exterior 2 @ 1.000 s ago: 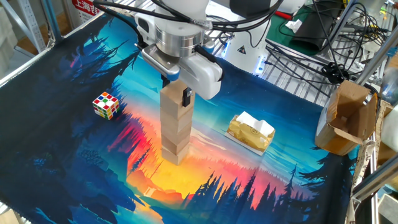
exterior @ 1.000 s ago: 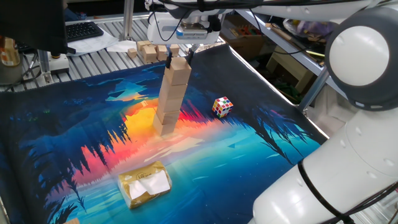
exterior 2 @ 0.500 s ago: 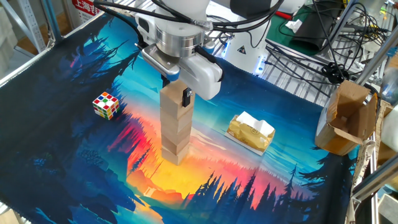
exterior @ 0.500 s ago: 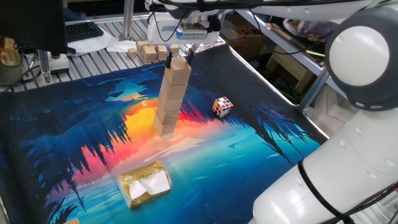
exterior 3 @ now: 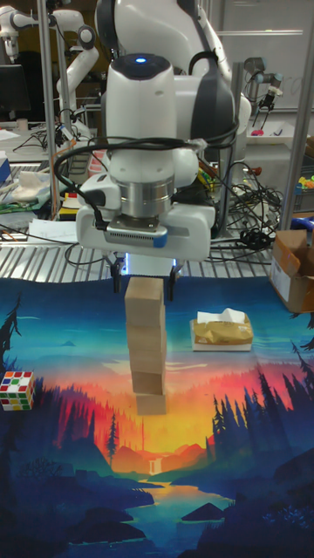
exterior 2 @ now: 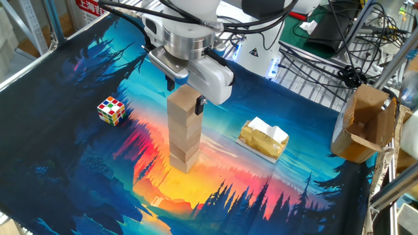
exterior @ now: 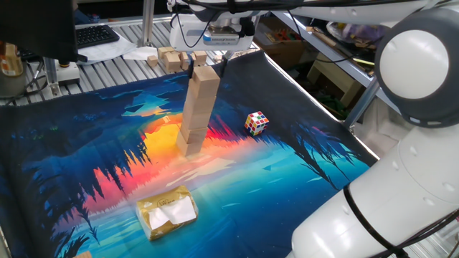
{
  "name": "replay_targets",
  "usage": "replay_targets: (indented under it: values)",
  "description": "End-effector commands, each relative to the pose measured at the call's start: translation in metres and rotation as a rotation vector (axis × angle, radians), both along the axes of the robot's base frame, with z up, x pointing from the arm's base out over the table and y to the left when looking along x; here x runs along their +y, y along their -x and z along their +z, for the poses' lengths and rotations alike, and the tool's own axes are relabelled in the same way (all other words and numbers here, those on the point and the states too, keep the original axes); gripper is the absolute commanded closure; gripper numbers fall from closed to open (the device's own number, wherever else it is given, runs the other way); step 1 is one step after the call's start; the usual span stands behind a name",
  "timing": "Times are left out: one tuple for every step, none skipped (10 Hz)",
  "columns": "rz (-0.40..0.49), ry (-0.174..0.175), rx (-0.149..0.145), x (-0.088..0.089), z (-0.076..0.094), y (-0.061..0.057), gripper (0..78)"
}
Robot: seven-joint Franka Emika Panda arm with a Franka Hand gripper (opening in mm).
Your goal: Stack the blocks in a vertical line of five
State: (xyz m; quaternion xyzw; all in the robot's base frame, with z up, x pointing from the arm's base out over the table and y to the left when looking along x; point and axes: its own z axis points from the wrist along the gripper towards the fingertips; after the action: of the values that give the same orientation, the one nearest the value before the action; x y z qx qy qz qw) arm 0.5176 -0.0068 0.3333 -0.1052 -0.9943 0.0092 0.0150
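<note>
The blocks (exterior: 195,115) stand as one tall tan tower of several cubes in the middle of the picture mat (exterior: 72,143). The tower (exterior 2: 185,134) leans slightly, and its lowest cube (exterior 3: 151,403) sits a little off to one side. My gripper (exterior 3: 145,286) hangs open right over the tower, its fingers flanking the top cube (exterior 3: 144,296) with a small gap on each side. The other fixed view shows the gripper (exterior 2: 185,93) the same way, and in one fixed view the gripper (exterior: 205,63) straddles the tower's top.
A multicoloured puzzle cube (exterior: 257,122) lies on the mat to one side of the tower. A yellowish wrapped packet (exterior 2: 263,138) lies on the other side. Loose wooden cubes (exterior: 172,59) sit on the metal table beyond the mat. A cardboard box (exterior 2: 362,124) stands on the mat's edge.
The gripper was shut on the top cube; its fingers have now spread apart and let go. The tower stands unchanged.
</note>
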Motion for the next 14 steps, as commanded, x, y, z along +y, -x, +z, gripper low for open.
replay_targets:
  values:
    - [0.001, 0.001, -0.004, 0.0, 0.002, -0.001, 0.1]
    - [0.001, 0.001, -0.004, 0.0, 0.002, -0.001, 0.1]
    - [0.021, 0.014, 0.004, -0.004, 0.014, -0.017, 0.1]
    - [0.023, 0.016, 0.005, -0.005, 0.016, -0.019, 0.1]
    - [0.028, 0.015, 0.007, -0.006, 0.02, -0.025, 0.1]
    - [0.028, 0.015, 0.007, -0.007, 0.022, -0.028, 0.1]
    - [0.028, 0.015, 0.006, -0.007, 0.023, -0.03, 0.1]
    - [0.027, 0.016, 0.007, -0.007, 0.023, -0.035, 0.1]
    - [0.025, 0.016, 0.008, -0.005, 0.024, -0.042, 0.1]
    - [0.02, 0.016, 0.009, -0.003, 0.025, -0.051, 0.1]
    - [0.015, 0.015, 0.008, 0.0, 0.025, -0.057, 0.1]
    - [0.012, 0.015, 0.009, 0.002, 0.024, -0.062, 0.1]
    - [0.011, 0.016, 0.009, 0.003, 0.023, -0.063, 0.1]
    - [0.009, 0.016, 0.008, 0.006, 0.021, -0.066, 0.1]
